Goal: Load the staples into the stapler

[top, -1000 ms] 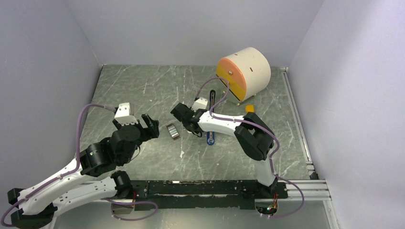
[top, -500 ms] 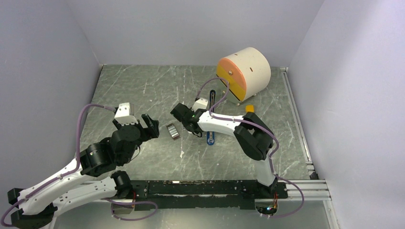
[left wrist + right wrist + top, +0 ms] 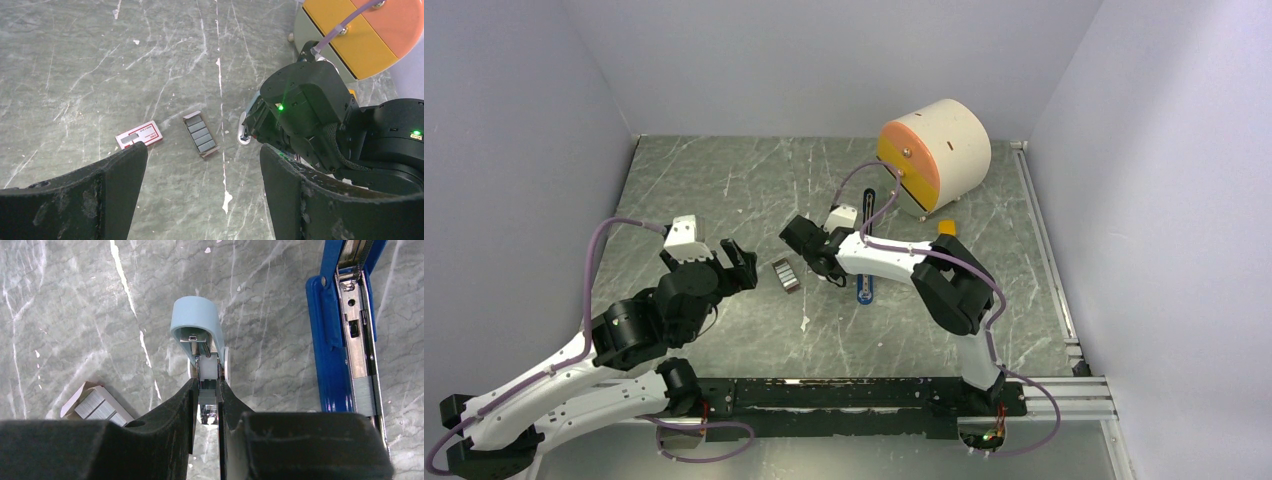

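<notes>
Far left: left gripper [image 3: 740,258] spread wide, nothing between the fingers, hovering just left of the staples. Next, in left wrist view: small red-and-white box [image 3: 139,136] flat on the grey marble table [image 3: 75,60]. Just right of it, not touching: the staples [image 3: 200,134], a dark-grey ribbed block in an open tray on the table, outside the stapler. Right of that: right gripper [image 3: 207,390] pinched tight on a small grey strip of staples at the open channel of a small pale-blue-and-white stapler [image 3: 197,325], blue cap pointing away from the wrist. Can't tell whether that stapler touches the table. Further right: another stapler [image 3: 345,335], bright blue, lying opened up on the table with its metal channel facing up, beside the pale-blue one but apart from it. Back right: cream drum [image 3: 939,150] with orange-and-yellow face, well apart from the staples.
</notes>
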`<action>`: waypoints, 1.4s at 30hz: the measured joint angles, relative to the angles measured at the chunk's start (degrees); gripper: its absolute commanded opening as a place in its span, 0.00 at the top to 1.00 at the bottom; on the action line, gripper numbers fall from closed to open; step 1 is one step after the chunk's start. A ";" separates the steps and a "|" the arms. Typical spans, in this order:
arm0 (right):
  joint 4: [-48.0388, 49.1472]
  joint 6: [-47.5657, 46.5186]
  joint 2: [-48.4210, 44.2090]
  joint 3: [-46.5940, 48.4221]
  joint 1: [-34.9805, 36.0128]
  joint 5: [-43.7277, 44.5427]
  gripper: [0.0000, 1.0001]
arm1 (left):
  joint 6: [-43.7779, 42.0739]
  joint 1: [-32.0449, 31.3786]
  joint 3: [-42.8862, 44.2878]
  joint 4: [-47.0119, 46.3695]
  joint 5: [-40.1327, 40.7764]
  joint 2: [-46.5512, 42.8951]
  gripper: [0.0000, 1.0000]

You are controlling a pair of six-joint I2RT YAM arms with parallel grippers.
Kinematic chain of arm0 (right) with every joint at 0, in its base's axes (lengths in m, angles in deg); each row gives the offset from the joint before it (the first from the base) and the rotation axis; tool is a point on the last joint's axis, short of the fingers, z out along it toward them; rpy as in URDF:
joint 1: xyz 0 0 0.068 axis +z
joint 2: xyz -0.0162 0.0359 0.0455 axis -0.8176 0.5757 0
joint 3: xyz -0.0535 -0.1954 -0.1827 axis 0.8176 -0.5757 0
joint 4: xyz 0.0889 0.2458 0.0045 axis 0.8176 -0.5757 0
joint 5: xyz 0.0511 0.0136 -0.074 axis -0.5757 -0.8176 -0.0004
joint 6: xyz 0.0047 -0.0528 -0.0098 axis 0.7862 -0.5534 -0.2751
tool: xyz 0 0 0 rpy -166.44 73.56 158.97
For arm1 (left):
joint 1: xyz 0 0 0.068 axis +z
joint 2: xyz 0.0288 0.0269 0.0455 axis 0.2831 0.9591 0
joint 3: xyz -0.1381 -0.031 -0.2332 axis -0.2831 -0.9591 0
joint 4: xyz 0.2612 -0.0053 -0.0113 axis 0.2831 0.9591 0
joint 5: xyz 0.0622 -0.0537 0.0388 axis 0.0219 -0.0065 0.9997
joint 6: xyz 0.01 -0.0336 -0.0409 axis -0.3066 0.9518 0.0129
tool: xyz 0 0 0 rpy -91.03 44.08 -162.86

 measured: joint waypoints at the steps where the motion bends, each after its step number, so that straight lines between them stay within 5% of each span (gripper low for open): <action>1: 0.02 -0.17 0.00 0.00 0.00 0.00 0.78 | 0.00 0.00 0.00 0.00 0.00 0.00 0.12; 26: 2.62 -13.55 -0.09 0.31 -0.48 -3.63 0.77 | 0.00 0.00 0.00 0.00 0.00 0.33 0.13; 42: 1.92 -13.05 -1.66 0.20 -0.52 -1.46 0.78 | 0.00 0.00 0.00 0.00 0.02 0.24 0.12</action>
